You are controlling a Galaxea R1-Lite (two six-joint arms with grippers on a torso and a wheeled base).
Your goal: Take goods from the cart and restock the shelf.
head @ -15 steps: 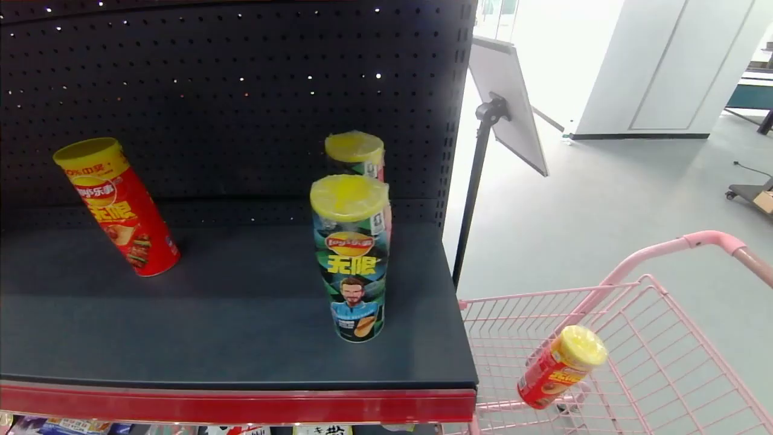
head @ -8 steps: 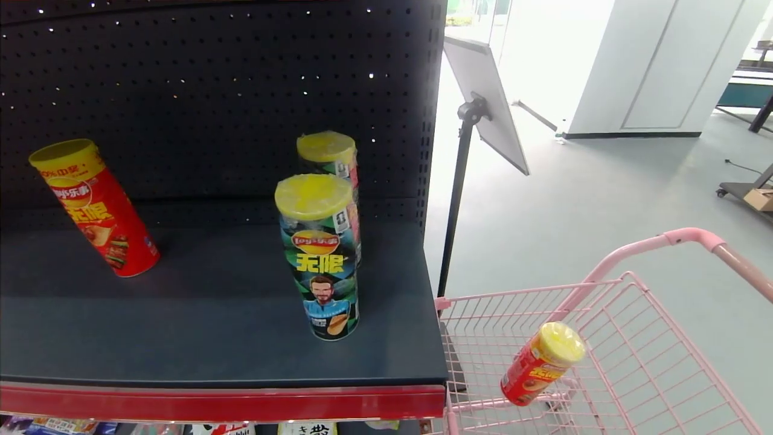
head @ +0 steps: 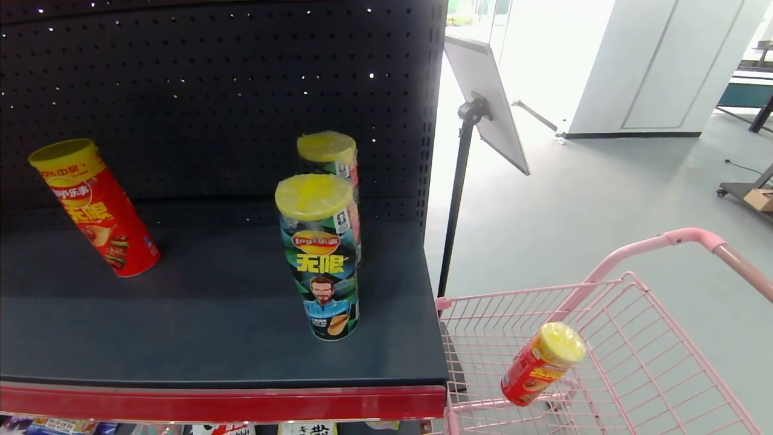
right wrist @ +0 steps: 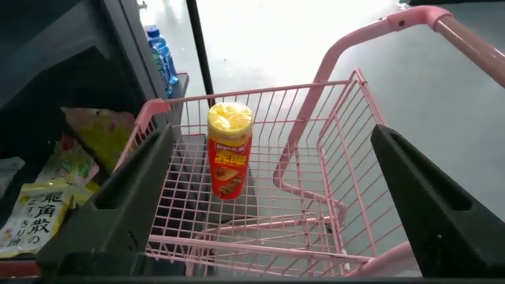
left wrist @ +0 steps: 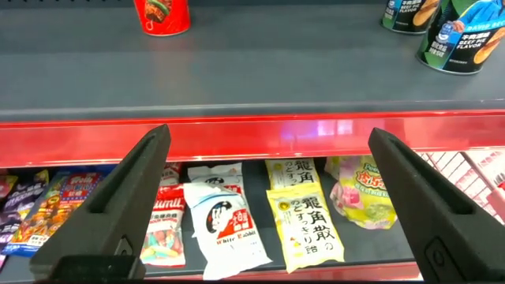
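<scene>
- My right gripper [right wrist: 274, 132]: fingers spread wide, holding nothing, hanging above the pink wire shopping cart [right wrist: 331, 83].
- In line between those fingers, lower down and untouched: the red cylindrical crisp can with a yellow lid [right wrist: 229, 150]. It stands in the cart's corner nearest the shelf.
- My left gripper [left wrist: 268, 132]: fingers likewise spread and empty, level with the red front strip [left wrist: 252, 130] of the dark grey shelf board [head: 211, 338].
- On that board: a green-and-blue can with a yellow lid [head: 320, 260], a second yellow-lidded can [head: 329, 151] just behind it, and a red can [head: 93, 208] well apart at the left.
- Assessment: the pick from the cart is in hand, and the grasp is not yet made.
- Next move calls for lowering the right fingers astride the can's body, closing, then lifting clear of the wire rim.
</scene>
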